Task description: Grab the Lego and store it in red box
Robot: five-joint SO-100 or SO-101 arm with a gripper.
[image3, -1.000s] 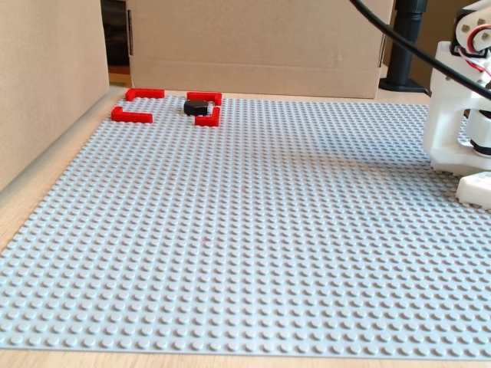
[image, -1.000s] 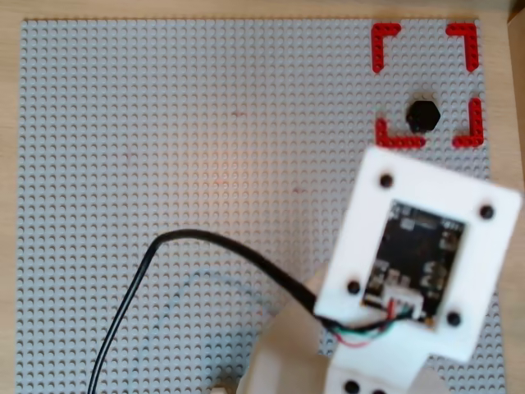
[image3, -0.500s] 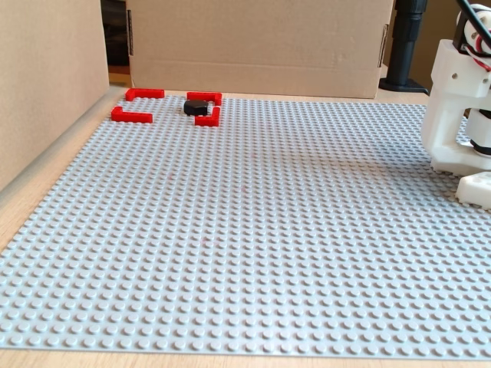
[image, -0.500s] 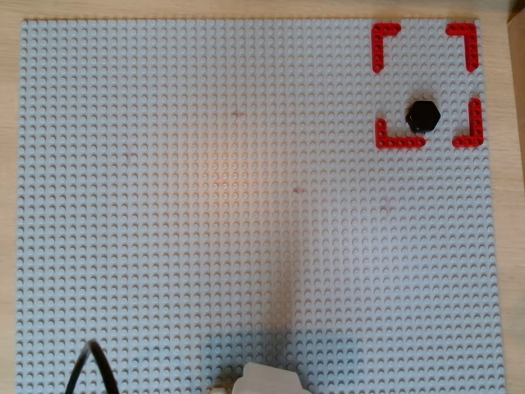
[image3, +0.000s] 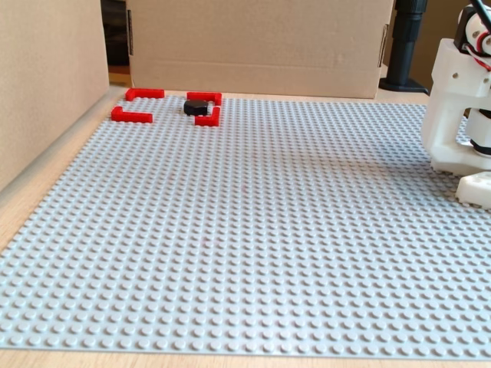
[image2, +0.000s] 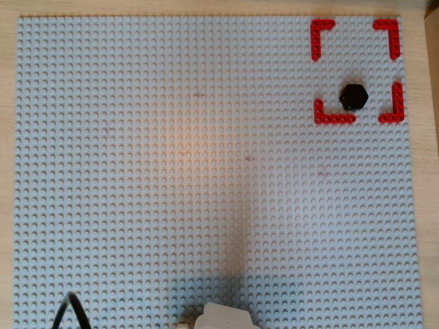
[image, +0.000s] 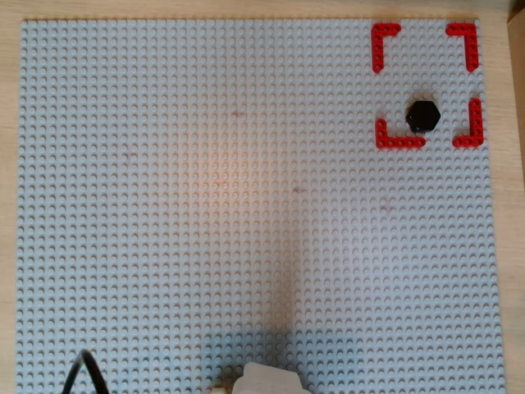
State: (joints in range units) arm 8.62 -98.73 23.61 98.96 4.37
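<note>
The Lego (image: 424,116) (image2: 354,96) is a small glossy black hexagonal piece. It rests inside the red box (image: 384,37) (image2: 321,31), close to the gap between the two lower brackets in both overhead views. In the fixed view the Lego (image3: 196,107) sits far back left, within the red box (image3: 144,93), near its right-hand brackets. The arm's white body (image3: 460,115) shows at the right edge. The gripper is out of view in every frame, and nothing touches the Lego.
A grey studded baseplate (image3: 253,230) covers the table. Cardboard walls stand at the back (image3: 253,46) and left (image3: 46,77). A black post (image3: 403,46) stands back right. In both overhead views a white arm part (image: 267,379) and a black cable (image: 82,369) sit at the bottom edge.
The black cable that crossed the upper right corner one second ago has moved right, almost out of the fixed view. The arm's upper part has shifted slightly. The Lego and red brackets have not moved.
</note>
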